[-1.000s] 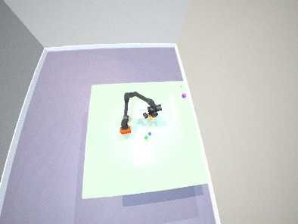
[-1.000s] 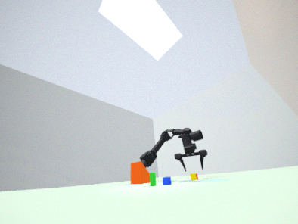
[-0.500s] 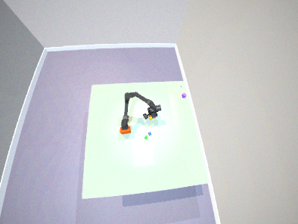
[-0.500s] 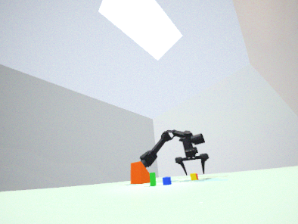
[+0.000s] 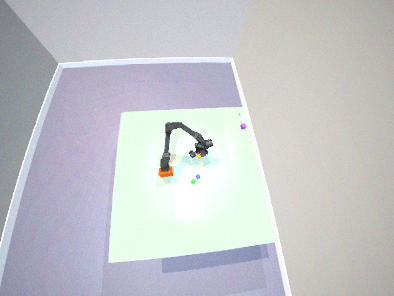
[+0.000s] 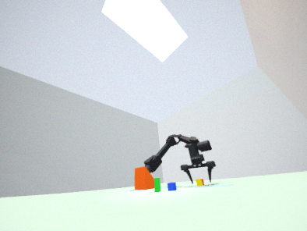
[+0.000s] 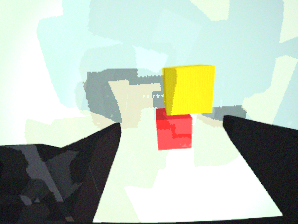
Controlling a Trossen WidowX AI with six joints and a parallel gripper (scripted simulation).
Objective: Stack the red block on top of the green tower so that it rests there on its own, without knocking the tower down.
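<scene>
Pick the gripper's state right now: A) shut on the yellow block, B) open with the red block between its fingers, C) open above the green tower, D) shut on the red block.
B: the gripper stands wide open, its fingers either side of the red block.

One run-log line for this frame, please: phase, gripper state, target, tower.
phase: approach | black parallel-jaw gripper: open, empty, straddling blocks | small red cube: on mat beside yellow cube | tall green block tower: upright, untouched
</scene>
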